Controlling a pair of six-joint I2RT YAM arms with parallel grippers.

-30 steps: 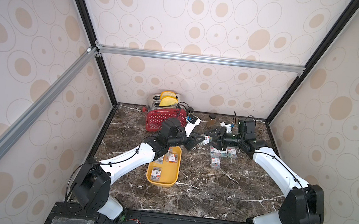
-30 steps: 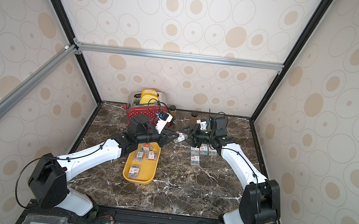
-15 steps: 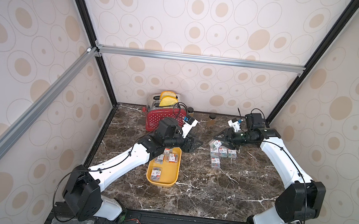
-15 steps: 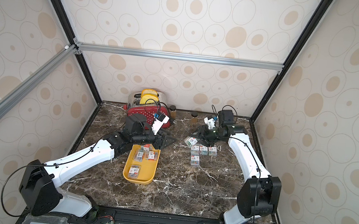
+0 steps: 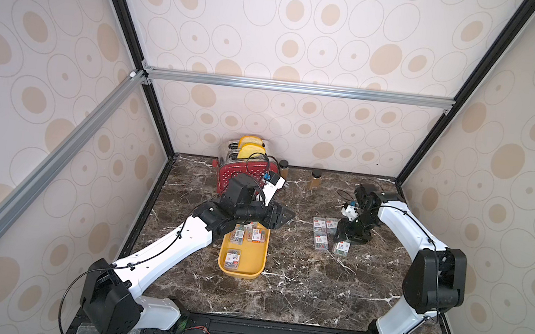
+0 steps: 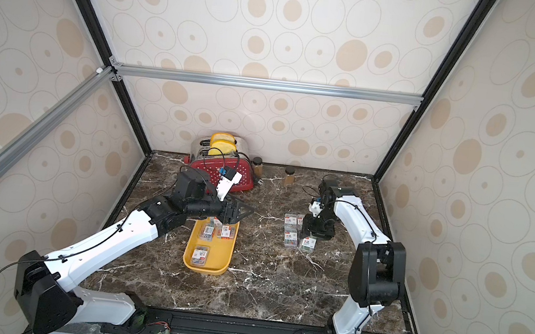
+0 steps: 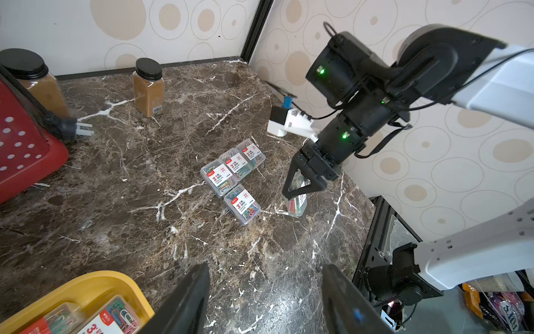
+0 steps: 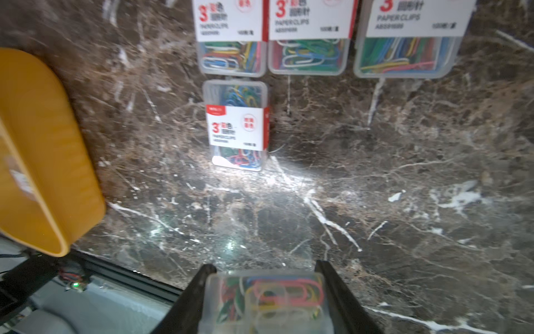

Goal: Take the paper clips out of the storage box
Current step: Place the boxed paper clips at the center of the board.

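The yellow storage box (image 5: 240, 272) lies left of centre in both top views, with four cases of paper clips (image 5: 232, 259) inside. My left gripper (image 5: 282, 216) hovers open and empty over the tray's far end (image 7: 95, 282); bare marble shows between its fingers (image 7: 199, 283). Right of centre, several cases (image 5: 321, 242) lie flat on the table. My right gripper (image 5: 343, 243) points down beside them, shut on one clear case (image 8: 265, 297) stood on end close above the marble (image 7: 297, 204). Whether it touches the table I cannot tell.
A red white-dotted toaster (image 5: 245, 172) with yellow bread stands at the back, its plug (image 7: 82, 130) lying on the marble. Two brown spice jars (image 5: 315, 179) (image 5: 283, 168) stand by the back wall. The enclosure walls close in on both sides.
The grippers met mid-table with a case between them. My left gripper opened and drew back toward the tray. The right arm carried the case right and lowered it beside the group.
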